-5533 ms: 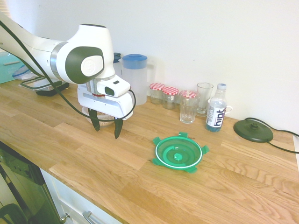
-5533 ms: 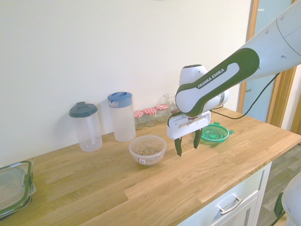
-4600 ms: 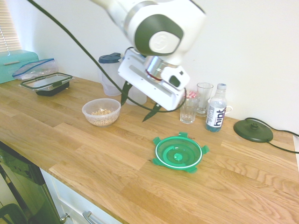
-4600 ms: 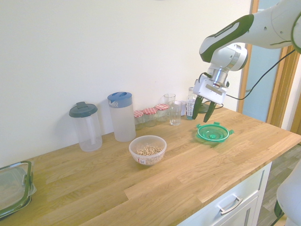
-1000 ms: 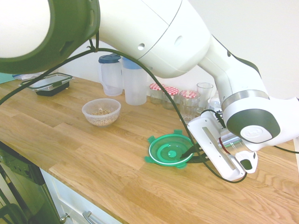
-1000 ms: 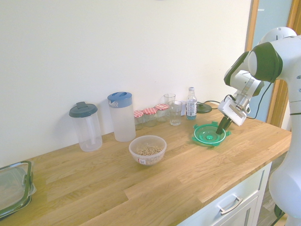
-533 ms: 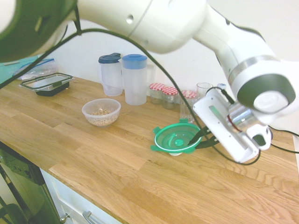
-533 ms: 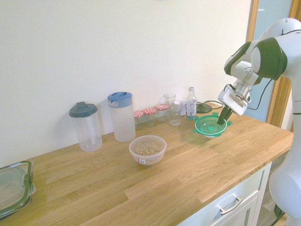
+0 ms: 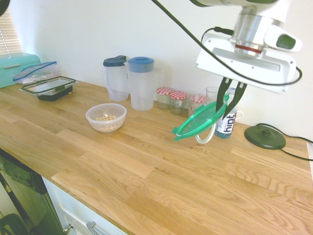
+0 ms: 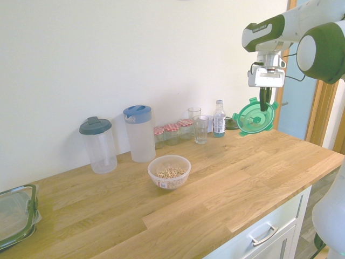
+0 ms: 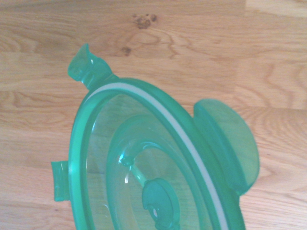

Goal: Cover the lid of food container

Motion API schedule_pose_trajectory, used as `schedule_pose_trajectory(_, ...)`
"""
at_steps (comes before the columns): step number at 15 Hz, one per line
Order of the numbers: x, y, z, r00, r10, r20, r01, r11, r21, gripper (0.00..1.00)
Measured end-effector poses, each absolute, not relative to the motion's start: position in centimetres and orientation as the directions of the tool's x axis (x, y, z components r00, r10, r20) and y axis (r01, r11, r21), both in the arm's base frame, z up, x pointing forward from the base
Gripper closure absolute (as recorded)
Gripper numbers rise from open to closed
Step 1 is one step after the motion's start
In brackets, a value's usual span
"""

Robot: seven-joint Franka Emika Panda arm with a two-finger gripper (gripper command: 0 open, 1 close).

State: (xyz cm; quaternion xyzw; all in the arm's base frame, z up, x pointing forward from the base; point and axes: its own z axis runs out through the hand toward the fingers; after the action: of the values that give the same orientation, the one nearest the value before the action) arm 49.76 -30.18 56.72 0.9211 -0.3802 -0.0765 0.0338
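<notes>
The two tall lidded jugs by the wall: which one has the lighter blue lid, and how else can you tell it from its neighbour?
The blue-lidded jug, the one next to the red-checked jars. Its neighbour, the dark-lidded jug, has a dark grey-blue lid and stands on its far side from the jars.

Lid [image 9: 199, 121] hangs tilted above counter [image 9: 146, 171], well apart from food container [image 9: 106, 117]; 2 jugs [image 9: 141, 82] behind container.

Home kitchen, wooden worktop [image 9: 122, 161], white drawers [image 10: 264, 234] below, jugs [image 9: 141, 83], jam jars [image 9: 178, 101], glasses [image 9: 213, 100]

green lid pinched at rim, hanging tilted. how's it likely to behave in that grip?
The lid probably stays rigid: no sag, though held only at its edge. Likely light. Smooth plastic dangling from the gripper, jaws shut, may pivot or swing.
</notes>
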Motion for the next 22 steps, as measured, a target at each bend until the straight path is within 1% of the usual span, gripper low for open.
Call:
schedule_pose_trajectory(2, 51.3, -26.1, 58.6, 0.734, -0.679, -0.022, -0.659, -0.719, 0.221, 1.00)
schedule_pose_trajectory(5, 53.3, -18.1, 59.7, 0.766, -0.631, 0.125, -0.628, -0.690, 0.360, 1.00)
schedule_pose_trajectory(8, 53.9, -10.6, 60.0, 0.762, -0.583, 0.282, -0.640, -0.612, 0.464, 1.00)
schedule_pose_trajectory(10, 54.0, -7.0, 59.5, 0.742, -0.549, 0.386, -0.667, -0.543, 0.510, 1.00)
schedule_pose_trajectory(14, 53.5, -1.9, 55.8, 0.687, -0.463, 0.560, -0.725, -0.373, 0.580, 1.00)
schedule_pose_trajectory(17, 52.4, 1.8, 54.4, 0.619, -0.409, 0.671, -0.782, -0.242, 0.574, 1.00)
schedule_pose_trajectory(18, 52.0, 3.6, 54.0, 0.610, -0.395, 0.687, -0.789, -0.227, 0.571, 1.00)
schedule_pose_trajectory(22, 50.8, 10.9, 52.4, 0.616, -0.315, 0.722, -0.787, -0.230, 0.572, 1.00)
